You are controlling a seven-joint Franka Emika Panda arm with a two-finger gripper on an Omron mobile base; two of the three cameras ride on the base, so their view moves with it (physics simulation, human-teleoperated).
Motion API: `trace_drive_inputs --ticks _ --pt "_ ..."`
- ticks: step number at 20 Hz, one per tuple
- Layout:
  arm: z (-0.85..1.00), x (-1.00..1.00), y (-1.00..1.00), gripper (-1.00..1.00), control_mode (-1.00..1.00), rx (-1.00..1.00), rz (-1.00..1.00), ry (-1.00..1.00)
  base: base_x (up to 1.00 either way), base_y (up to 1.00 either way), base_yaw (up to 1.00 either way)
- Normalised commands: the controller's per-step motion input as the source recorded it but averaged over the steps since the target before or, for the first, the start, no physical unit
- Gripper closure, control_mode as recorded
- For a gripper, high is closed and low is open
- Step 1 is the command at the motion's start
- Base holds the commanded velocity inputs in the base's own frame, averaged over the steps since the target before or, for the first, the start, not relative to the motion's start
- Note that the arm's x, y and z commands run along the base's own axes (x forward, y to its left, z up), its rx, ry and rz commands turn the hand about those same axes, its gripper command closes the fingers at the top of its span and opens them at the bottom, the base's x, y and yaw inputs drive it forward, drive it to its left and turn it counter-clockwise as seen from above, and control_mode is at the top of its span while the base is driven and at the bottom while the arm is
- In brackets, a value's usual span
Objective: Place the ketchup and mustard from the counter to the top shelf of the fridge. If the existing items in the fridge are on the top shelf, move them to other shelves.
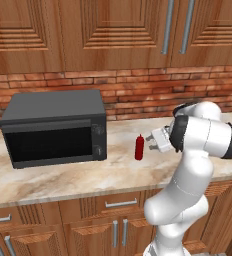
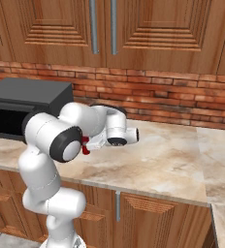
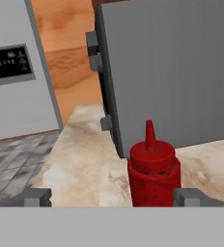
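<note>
The gripper (image 3: 112,197) has its jaws spread wide, one dark fingertip (image 3: 35,197) far to one side and the other (image 3: 187,197) just at the edge of the ketchup (image 3: 153,171), with nothing pinched between them. In the hand view the red bottle stands upright close in front of the tips, off centre toward one finger, its pointed nozzle up. Behind the ketchup rises the flat grey side of the microwave (image 3: 172,72). From the left base view the gripper (image 1: 153,140) reaches sideways from the white arm toward the ketchup (image 1: 139,147), which stands on the counter (image 1: 88,175) just to the right of the microwave (image 1: 55,128). In the right base view a sliver of the ketchup (image 2: 85,145) shows behind the arm, on the counter (image 2: 168,160) beside the microwave (image 2: 22,106)
</note>
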Motion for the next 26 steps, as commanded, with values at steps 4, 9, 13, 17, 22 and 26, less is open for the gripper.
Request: trace_drive_inputs --ticks 4,9,13,17,22,26 --pt "-0.08 0.1 0.01 -1.0 -1.0 0.0 0.0 0.0 0.0 0.0 0.0" --pt "-0.08 0.15 0.0 -1.0 -1.0 0.0 0.0 0.0 0.0 0.0 0.0" --pt "-0.08 0.13 0.0 -1.0 -1.0 0.0 0.0 0.0 0.0 0.0 0.0" --pt "-0.06 0.09 0.0 -1.0 -1.0 0.0 0.0 0.0 0.0 0.0 0.0" --pt "-0.06 0.0 0.1 -1.0 -1.0 -0.01 0.0 0.0 0.0 0.0 0.0" --pt "-0.04 0.04 0.13 -1.0 -1.0 0.0 0.0 0.0 0.0 0.0 0.0"
